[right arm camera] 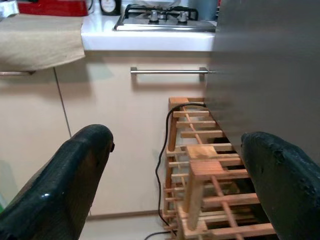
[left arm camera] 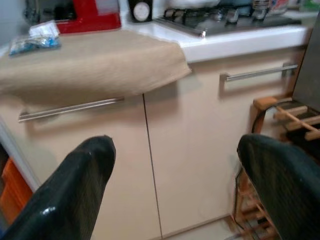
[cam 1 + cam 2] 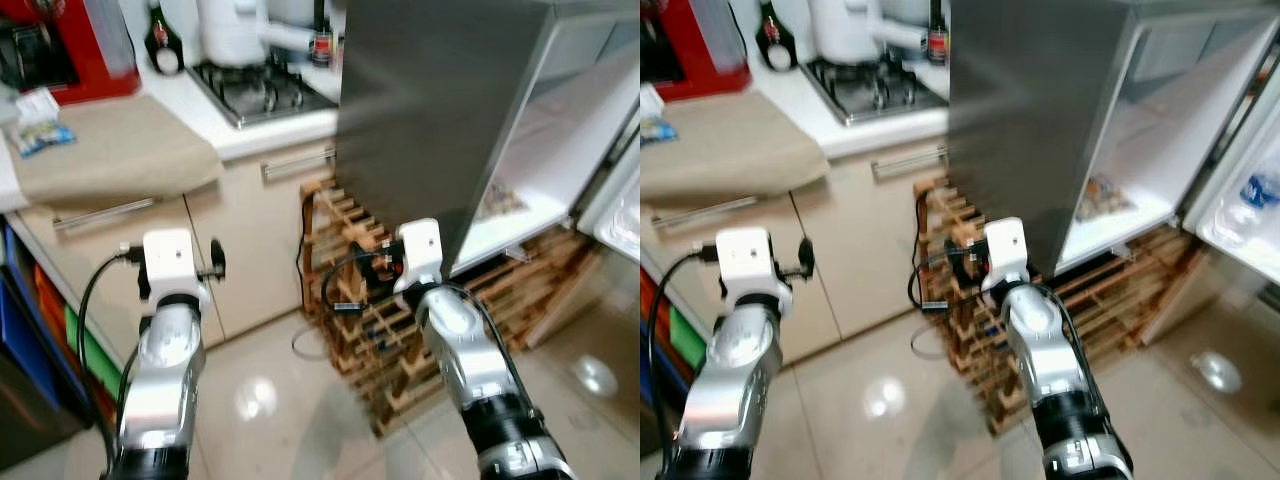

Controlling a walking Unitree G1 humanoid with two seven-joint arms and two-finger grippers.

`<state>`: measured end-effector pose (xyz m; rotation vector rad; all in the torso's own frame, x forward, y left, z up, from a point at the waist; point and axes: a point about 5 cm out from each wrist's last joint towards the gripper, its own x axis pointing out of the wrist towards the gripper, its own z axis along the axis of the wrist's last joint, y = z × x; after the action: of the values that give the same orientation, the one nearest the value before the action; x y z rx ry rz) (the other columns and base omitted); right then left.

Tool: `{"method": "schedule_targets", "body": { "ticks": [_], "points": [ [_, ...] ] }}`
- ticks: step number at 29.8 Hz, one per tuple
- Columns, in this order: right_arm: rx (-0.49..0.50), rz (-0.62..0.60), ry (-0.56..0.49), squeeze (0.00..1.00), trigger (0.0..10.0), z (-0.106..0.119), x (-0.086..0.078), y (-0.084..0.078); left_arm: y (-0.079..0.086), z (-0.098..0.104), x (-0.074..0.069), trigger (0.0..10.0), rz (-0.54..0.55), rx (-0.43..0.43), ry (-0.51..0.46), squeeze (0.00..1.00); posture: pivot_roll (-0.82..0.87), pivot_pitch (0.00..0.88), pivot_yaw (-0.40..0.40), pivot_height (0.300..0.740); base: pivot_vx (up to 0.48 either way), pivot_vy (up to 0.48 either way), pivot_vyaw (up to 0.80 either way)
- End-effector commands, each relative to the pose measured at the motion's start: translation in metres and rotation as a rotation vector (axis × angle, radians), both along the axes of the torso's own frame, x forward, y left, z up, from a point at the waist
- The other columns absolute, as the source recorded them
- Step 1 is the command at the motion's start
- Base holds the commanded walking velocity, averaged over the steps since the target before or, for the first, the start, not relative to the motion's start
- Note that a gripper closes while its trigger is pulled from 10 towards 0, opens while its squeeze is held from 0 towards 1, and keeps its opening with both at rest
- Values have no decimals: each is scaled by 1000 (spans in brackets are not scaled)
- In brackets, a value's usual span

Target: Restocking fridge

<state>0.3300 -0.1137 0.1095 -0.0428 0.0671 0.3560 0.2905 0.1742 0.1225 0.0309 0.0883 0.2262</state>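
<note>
Left eye view: fridge (image 3: 440, 110) at 1 o'clock, door swung wide, shelf (image 3: 525, 200) nearly bare save a flat packet (image 3: 497, 203). At 3 o'clock, in right eye view, door bin with a water bottle (image 3: 1252, 195); likely light, slick, crushable, best taken round the middle. Left gripper (image 2: 175, 190) and right gripper (image 1: 180, 180) both pointing forward, fingers spread wide, holding nothing. Wooden rack (image 1: 210, 185) under the fridge. Stock to load hard to make out; motion blur throughout, upper fridge cut off.
</note>
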Motion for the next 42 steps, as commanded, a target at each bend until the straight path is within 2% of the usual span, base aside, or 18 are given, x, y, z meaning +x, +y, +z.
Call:
{"method": "schedule_targets", "body": {
  "ticks": [1, 2, 3, 5, 7, 10, 13, 16, 19, 24, 27, 28, 29, 31, 35, 42],
  "points": [
    [-16, 4, -7, 216, 10000, 1, 1, 2, 1, 1, 0, 10000, 6, 7, 3, 0, -110, 0, 24, 740, 0, 0, 0],
    [-19, 0, 0, 216, 10000, 0, 1, 2, 1, 2, 0, 10000, 4, 13, -2, 0, -110, 0, 24, 740, 0, 0, 0],
    [-1, 1, -9, 0, 10000, 2, 1, 1, 1, 3, 1, 10000, 4, 9, -9, 0, -104, 0, 22, 740, 0, 0, 0],
    [14, 3, -19, 0, 10000, 4, 1, 0, 0, 4, 2, 10000, 4, 6, -12, 0, -100, 0, 22, 740, 0, 0, 0],
    [15, 7, -35, 86, 10000, 6, 0, -1, -4, 8, 7, 10000, -25, 8, -21, 0, -80, 0, 17, 740, 0, 0, 247],
    [89, -24, -47, 106, 10000, 12, 5, -2, -3, 12, 16, 10000, -45, 57, -24, 0, -57, 0, 5, 740, 0, 0, 475],
    [105, -32, -63, 114, 10000, 15, 9, -1, -3, 15, 17, 10000, -52, 27, -41, 0, -46, 0, -7, 740, 0, 0, 450],
    [117, -9, -63, 122, 10000, 17, 10, 3, -9, 21, 17, 10000, -92, 52, -77, 0, -45, 0, -13, 740, 0, 0, 456],
    [125, 54, -83, 137, 10000, 23, 10, 15, -19, 20, 19, 10000, -127, 16, -72, 0, -51, 0, -27, 740, 0, 0, 452],
    [131, 71, -86, 145, 10000, 24, 10, 19, -20, 24, 23, 10000, -124, 34, -106, 0, -68, 0, -25, 740, 0, 0, 456],
    [123, 80, -94, 149, 10000, 25, 10, 18, -23, 26, 26, 10000, -135, 26, -111, 0, -76, 0, -18, 740, 0, 0, 450],
    [122, 39, -93, 157, 10000, 25, 13, 14, -27, 26, 27, 10000, -161, 29, -101, 0, -85, 0, -12, 740, 0, 0, 456],
    [130, 29, -93, 90, 10000, 26, 14, 13, -27, 27, 27, 10000, -178, 24, -107, 0, -92, 0, -6, 740, 0, 0, 0],
    [132, 23, -101, 51, 10000, 28, 14, 12, -26, 27, 28, 10000, -172, 20, -105, 0, -97, 0, -1, 740, 240, 0, 0],
    [151, -3, -125, 106, 10000, 30, 12, 7, -26, 29, 30, 10000, -165, 44, -110, 0, -105, 0, 7, 740, 480, 0, 191],
    [152, -37, -104, 129, 10000, 24, 11, 3, -29, 26, 28, 10000, -181, 10, -115, 0, -91, 0, 2, 740, 480, 0, 633]
  ]
}}
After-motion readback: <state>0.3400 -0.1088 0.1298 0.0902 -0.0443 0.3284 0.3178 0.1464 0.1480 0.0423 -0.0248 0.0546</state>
